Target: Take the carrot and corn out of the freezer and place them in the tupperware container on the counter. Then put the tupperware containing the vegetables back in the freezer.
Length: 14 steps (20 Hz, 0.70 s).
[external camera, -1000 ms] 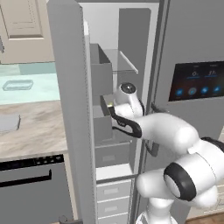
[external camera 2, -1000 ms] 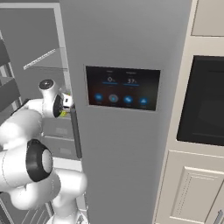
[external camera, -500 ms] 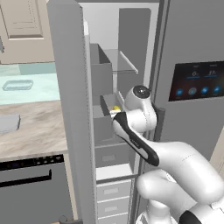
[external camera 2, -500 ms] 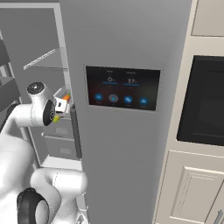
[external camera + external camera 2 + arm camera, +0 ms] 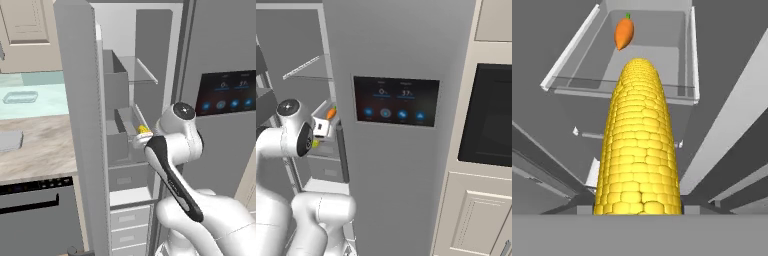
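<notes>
Your pincer (image 5: 141, 134) is closed on the corn (image 5: 639, 145); in the hand view the cob runs straight up from between the 2 tips, which sit at its lower sides. In the left base view you see the corn's yellow end (image 5: 144, 130) poking out just past the white hand, at the front edge of the freezer (image 5: 125, 100) opening, level with the middle shelf bin. In the right base view a small yellow bit (image 5: 315, 143) shows beside the wrist.

The carrot (image 5: 624, 32) lies beyond the corn's tip, inside a clear-walled grey bin (image 5: 567, 52) in the freezer, near its back, stem end pointing away from you. It is apart from the corn, not touching. In the right base view you catch the carrot (image 5: 331, 113) as an orange spot in that bin, just left of the fridge's display panel (image 5: 395, 101).

The freezer door (image 5: 80, 125) stands open, edge-on, between the arm and the tabletop (image 5: 35, 150). The container (image 5: 20, 96) sits on the pale far stretch of the tabletop, well left of the door and well apart from the pincer. A grey flat piece (image 5: 10, 140) lies on the marbled near part. The dark dishwasher (image 5: 35, 215) front is below it.
</notes>
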Available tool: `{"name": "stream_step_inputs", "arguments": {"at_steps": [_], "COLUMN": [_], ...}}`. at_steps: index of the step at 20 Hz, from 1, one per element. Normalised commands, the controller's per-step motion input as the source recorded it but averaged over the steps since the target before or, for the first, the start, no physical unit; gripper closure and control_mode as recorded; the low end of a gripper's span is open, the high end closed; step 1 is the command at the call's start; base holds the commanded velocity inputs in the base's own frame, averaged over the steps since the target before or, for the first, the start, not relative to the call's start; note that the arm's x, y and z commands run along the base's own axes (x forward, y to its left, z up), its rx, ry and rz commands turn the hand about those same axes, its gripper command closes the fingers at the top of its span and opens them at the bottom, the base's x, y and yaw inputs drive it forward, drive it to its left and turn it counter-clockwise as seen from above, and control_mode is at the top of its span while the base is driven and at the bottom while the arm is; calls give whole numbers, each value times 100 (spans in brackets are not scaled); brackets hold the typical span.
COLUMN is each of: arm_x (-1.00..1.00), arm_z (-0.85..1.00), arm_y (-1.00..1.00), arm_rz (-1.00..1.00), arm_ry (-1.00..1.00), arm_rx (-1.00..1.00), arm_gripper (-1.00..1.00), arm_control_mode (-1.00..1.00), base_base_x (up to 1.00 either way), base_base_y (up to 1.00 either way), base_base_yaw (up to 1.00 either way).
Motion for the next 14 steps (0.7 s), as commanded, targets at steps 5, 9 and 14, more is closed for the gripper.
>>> {"name": "stream_step_inputs", "arguments": {"at_steps": [5,9,14], "arm_x": [-72,-61,-34], "arm_z": [44,44,40], "arm_y": [-21,-25,-10], "arm_rz": [0,-4,-1], "arm_ry": [0,0,-2], "arm_rx": [0,0,0], "arm_gripper": [100,100,100], "arm_control_mode": [-100,-100,-100], "base_base_x": [0,0,0], "base_base_y": [0,0,0], "base_base_yaw": [0,0,0]}}
